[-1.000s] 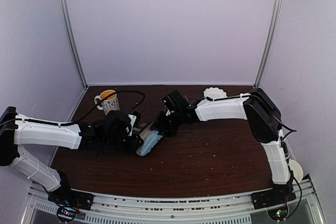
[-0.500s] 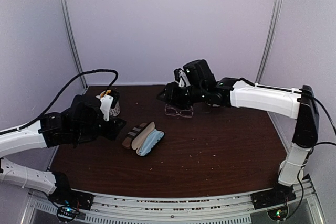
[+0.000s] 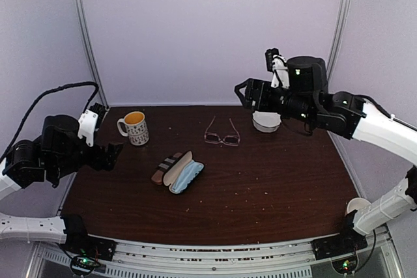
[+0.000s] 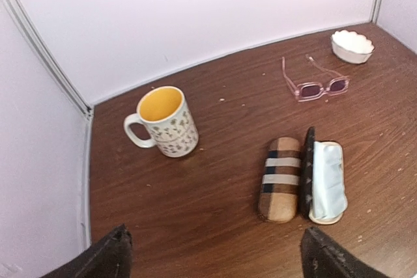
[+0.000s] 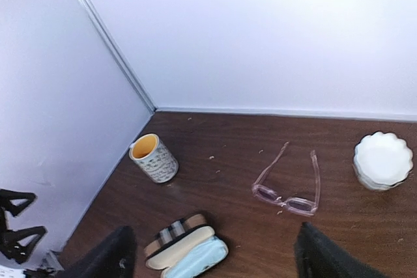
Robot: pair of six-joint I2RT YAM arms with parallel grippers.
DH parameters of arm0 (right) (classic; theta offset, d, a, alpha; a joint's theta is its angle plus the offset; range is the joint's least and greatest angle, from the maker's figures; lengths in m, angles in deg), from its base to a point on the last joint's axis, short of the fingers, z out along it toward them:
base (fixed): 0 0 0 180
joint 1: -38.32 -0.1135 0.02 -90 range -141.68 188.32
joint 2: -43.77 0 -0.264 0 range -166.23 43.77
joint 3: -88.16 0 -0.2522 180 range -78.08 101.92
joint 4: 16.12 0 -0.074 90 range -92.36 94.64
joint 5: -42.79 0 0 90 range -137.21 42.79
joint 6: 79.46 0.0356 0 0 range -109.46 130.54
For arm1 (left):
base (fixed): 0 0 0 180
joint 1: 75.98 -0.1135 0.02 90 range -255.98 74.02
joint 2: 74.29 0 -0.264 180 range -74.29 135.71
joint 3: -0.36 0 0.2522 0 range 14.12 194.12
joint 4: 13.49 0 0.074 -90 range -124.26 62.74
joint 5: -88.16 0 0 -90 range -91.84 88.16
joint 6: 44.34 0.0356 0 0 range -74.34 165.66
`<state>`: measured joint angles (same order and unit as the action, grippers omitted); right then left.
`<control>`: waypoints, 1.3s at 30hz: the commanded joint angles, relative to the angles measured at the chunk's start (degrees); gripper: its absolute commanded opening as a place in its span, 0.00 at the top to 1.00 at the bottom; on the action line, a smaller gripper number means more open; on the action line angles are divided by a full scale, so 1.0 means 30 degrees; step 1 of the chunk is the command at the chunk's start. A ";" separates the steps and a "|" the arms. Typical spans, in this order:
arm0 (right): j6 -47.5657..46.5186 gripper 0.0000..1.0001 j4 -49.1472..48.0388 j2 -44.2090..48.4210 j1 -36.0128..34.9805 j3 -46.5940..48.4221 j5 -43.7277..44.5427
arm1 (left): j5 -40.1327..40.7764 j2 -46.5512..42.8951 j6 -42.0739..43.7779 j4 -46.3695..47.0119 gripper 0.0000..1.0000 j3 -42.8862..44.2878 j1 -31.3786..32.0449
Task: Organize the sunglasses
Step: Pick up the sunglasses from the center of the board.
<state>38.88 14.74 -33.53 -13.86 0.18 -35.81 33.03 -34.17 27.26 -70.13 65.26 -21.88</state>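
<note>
Here, brown table (image 3: 273, 187), pink glasses (image 3: 222, 139), lilac walls (image 3: 208, 30)

Left gripper (image 4: 216, 242) is showing only two dark fingertips, the bottom edge of its wrist view cutting off the rest; right gripper (image 5: 215, 236) is being clipped likewise. From overhead, the right arm (image 3: 326, 105) is covering part of the white bowl (image 3: 264, 125), the left arm (image 3: 39, 157) is running off-frame, and the open case (image 3: 187, 177) is reading clearly enough for its pale interior to be made out.

The pink-framed sunglasses (image 4: 317, 81), a tan case (image 4: 279, 178) with dark and pale bands, and a yellow-lined patterned white mug (image 4: 163, 122) share a brown desk (image 4: 195, 213).
</note>
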 commanded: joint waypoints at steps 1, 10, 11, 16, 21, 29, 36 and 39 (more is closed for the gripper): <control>-0.2344 0.01 -0.1288 0.2020 0.0061 -0.2085 0.4533 | 0.1975 -0.0664 0.0737 -0.1790 0.02 0.0621 0.0070; -0.2825 0.00 -0.2845 0.3003 0.0893 -0.4382 0.7531 | 0.4366 -0.3766 -0.1575 -0.3414 0.02 -0.0667 0.0070; -0.2810 0.00 -0.2726 0.2812 0.0987 -0.4303 0.7391 | 0.4276 -0.4254 -0.1640 -0.3453 0.02 -0.0803 0.0070; -0.1895 0.00 0.0141 0.0476 0.1387 -0.1951 0.6815 | 0.3955 -0.5374 -0.1645 -0.3433 0.02 -0.0984 0.0070; -0.0078 0.00 0.5701 -0.3821 0.2379 0.2429 0.4909 | 0.4022 -0.4822 -0.1325 -0.2861 0.02 -0.1205 0.0071; 0.1687 0.00 1.0301 -1.0375 0.3651 0.7968 0.1452 | 0.3100 -0.3932 -0.0743 -0.2605 0.02 -0.1105 0.0055; 0.4323 0.03 1.0943 -1.4186 0.5009 1.0691 -0.0797 | 0.2897 -0.4591 -0.0476 -0.2294 0.02 -0.1301 0.0026; 0.5147 0.08 1.0843 -1.5427 0.5546 1.1441 -0.1730 | 0.2787 -0.4655 -0.0410 -0.2264 0.02 -0.1312 -0.0053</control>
<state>48.76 45.41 -76.91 0.69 30.78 -36.25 42.45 -47.48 24.86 -79.61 61.85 -21.88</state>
